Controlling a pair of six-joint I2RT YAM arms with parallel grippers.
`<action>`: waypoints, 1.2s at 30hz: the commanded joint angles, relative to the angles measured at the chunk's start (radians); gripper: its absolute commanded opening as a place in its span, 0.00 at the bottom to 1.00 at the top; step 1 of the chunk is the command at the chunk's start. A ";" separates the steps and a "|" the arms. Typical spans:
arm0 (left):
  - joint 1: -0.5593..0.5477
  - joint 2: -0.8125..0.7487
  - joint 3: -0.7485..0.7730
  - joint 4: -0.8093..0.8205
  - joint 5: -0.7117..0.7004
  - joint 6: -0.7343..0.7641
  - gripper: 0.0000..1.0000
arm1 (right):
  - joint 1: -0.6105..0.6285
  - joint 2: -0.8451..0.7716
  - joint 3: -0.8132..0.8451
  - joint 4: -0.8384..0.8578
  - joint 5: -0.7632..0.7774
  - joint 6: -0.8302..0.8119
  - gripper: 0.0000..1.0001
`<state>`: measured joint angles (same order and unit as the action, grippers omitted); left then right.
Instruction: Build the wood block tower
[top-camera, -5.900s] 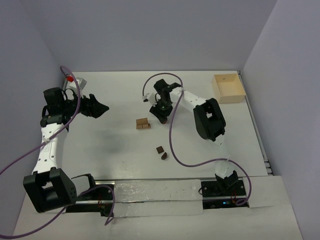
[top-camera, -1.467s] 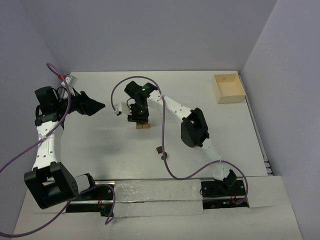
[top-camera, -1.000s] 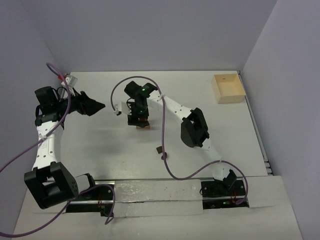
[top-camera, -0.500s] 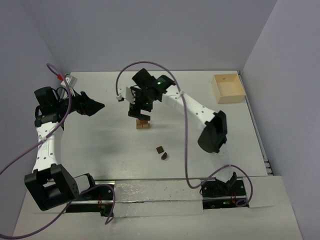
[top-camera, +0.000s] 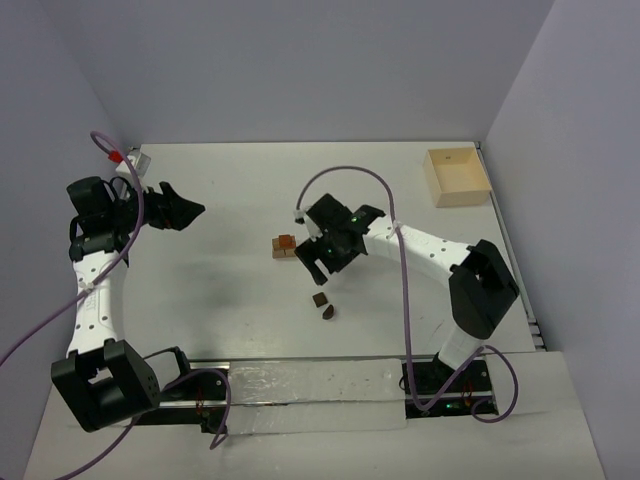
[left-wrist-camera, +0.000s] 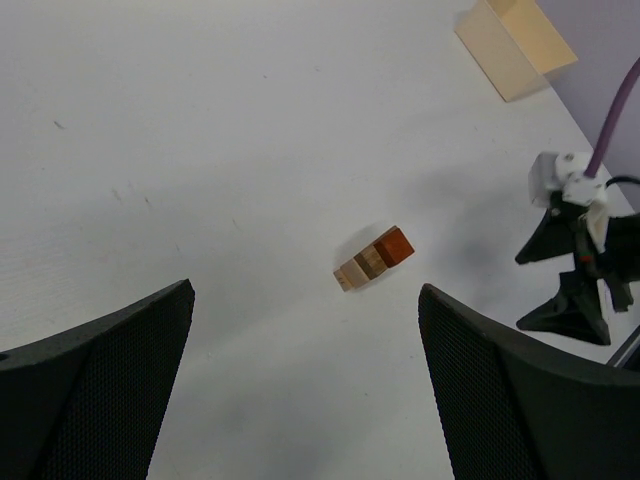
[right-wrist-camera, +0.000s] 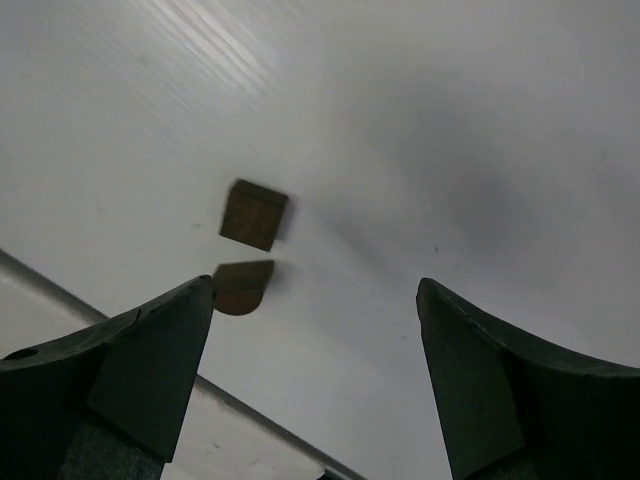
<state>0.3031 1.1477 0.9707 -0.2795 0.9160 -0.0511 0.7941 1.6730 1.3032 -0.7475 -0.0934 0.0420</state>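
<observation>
**Tower part-built, two blocks still loose**

Wood block tower (left-wrist-camera: 373, 259) stands mid-table, three layers showing: tan, brown, reddish top. Square block (right-wrist-camera: 254, 214) and half-round block (right-wrist-camera: 241, 285) are still unstacked, near it. Right gripper (right-wrist-camera: 312, 300) hangs over them, fingers spread, empty. Left gripper (left-wrist-camera: 305, 295) is spread, empty, well apart.
</observation>
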 joint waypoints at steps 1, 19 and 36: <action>0.008 -0.004 0.002 0.042 -0.061 -0.024 0.99 | 0.019 -0.061 -0.104 0.106 0.110 0.227 0.89; 0.008 -0.008 -0.026 0.040 -0.094 -0.001 0.99 | 0.056 0.105 -0.047 0.094 0.033 0.361 0.85; 0.008 -0.008 -0.034 0.040 -0.097 0.022 0.99 | 0.105 0.198 -0.045 0.095 0.084 0.343 0.68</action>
<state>0.3031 1.1484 0.9401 -0.2764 0.8180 -0.0435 0.8913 1.8520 1.2266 -0.6712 -0.0419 0.3877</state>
